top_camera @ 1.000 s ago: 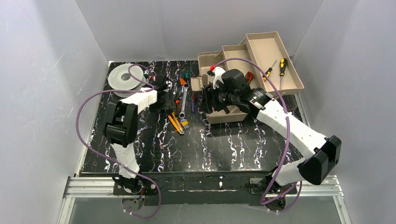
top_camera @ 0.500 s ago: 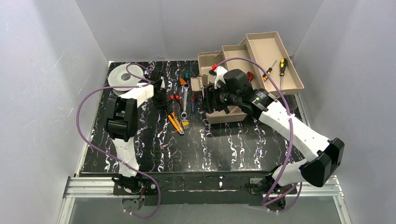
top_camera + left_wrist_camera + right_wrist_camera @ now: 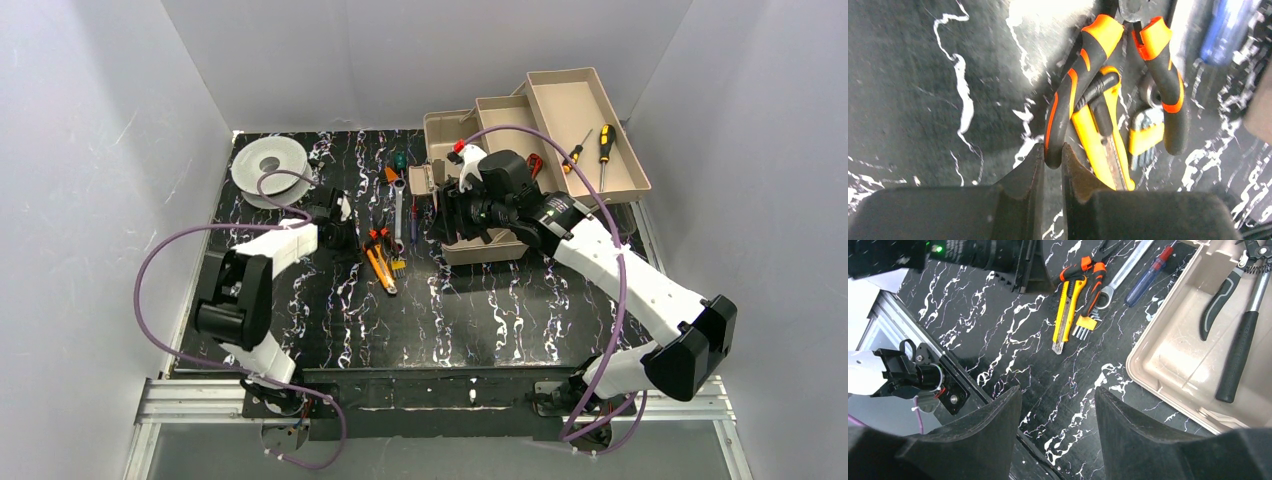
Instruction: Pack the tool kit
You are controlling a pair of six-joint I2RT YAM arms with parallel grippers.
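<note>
The left gripper (image 3: pixel 1051 164) is pinched narrow on one handle end of the orange-black pliers (image 3: pixel 1068 95), which lie on the table (image 3: pixel 913 100) against a yellow knife (image 3: pixel 1090 135). Further away, the right gripper (image 3: pixel 1058 430) stands wide and holds nothing, just beside the open toolbox (image 3: pixel 1173 360), which is at the far right of the table.

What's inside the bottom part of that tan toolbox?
Black-handled pliers and a long black-gripped tool with a metal shaft lie in the toolbox. Their heads run out of the wrist view, and from above the right arm covers that compartment.
</note>
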